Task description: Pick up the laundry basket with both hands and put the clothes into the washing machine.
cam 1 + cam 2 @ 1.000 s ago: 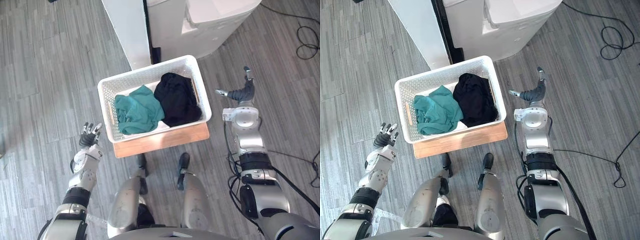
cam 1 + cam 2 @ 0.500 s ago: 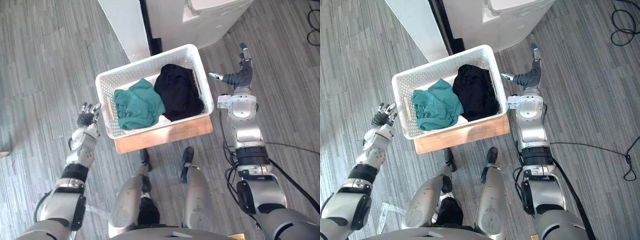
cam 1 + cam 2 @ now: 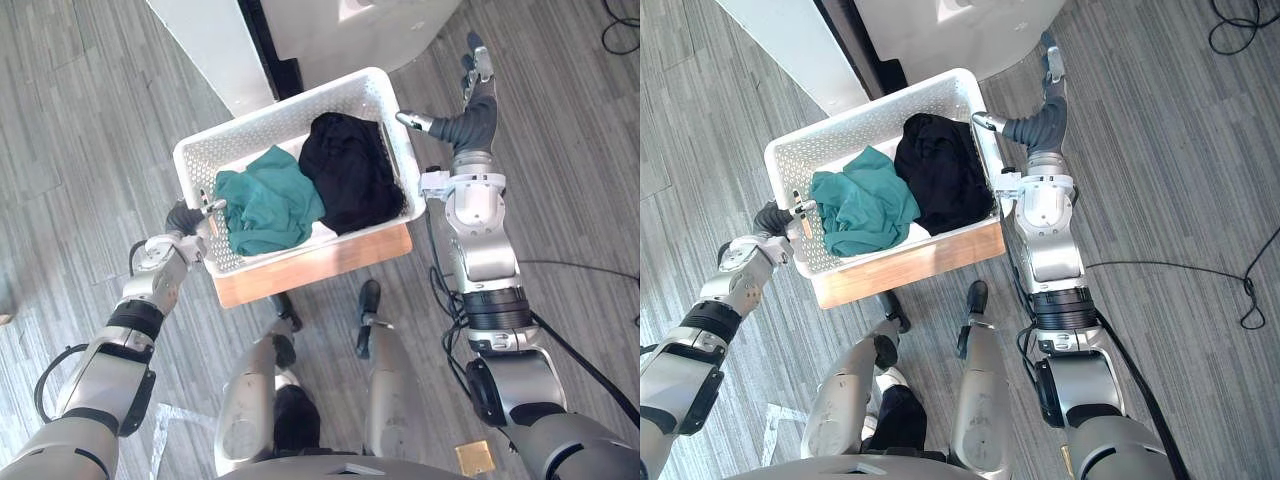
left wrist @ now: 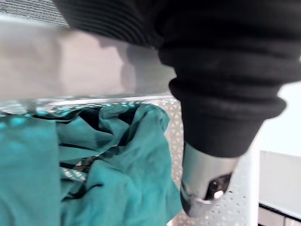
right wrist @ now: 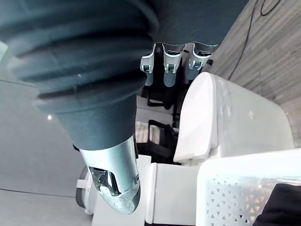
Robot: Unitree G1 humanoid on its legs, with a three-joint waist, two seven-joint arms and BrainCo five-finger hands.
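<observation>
The left hand (image 3: 186,219) sits at 9 o'clock on the basket (image 3: 290,120) rim, grip unclear. Bring the open right hand (image 3: 471,113) onto the 3 o'clock rim; close both evenly before lifting.

Grey plank floor (image 3: 80,130) laid throughout. White panel (image 3: 215,45) stood at far side. Low wooden surface (image 3: 330,262) placed on floor.
</observation>
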